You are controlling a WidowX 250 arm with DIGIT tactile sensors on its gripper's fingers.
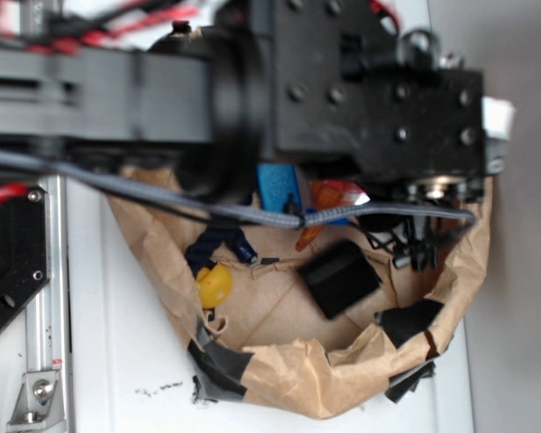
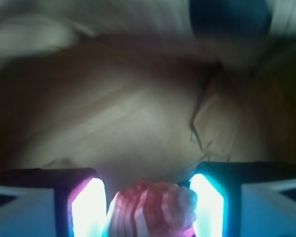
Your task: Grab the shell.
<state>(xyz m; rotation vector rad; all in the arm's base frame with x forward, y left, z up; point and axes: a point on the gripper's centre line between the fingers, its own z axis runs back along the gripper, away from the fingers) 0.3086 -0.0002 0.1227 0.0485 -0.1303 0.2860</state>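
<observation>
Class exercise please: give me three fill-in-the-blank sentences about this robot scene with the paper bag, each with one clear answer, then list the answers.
1. In the wrist view, the ridged shell sits ____ the two glowing fingers.
2. The objects lie inside a crumpled brown ____ bag.
3. The small rounded toy near the bag's left wall is coloured ____.

Answers: between; paper; yellow

Arm: I see its black body (image 1: pixel 252 81) across the whole top, blocking much of the bin.
Bin: brown paper walls (image 1: pixel 288 374), patched with black tape (image 1: pixel 221 370).
Shell: orange piece (image 1: pixel 329 203) just under the arm, beside the blue block (image 1: pixel 278 187).
Cable: grey (image 1: pixel 162 194), running in front of both.
Yellow toy (image 1: pixel 214 285): near the bin's left wall.
Black block (image 1: pixel 341 277): mid-floor.
Gripper: its jaws are closed around the shell.
</observation>
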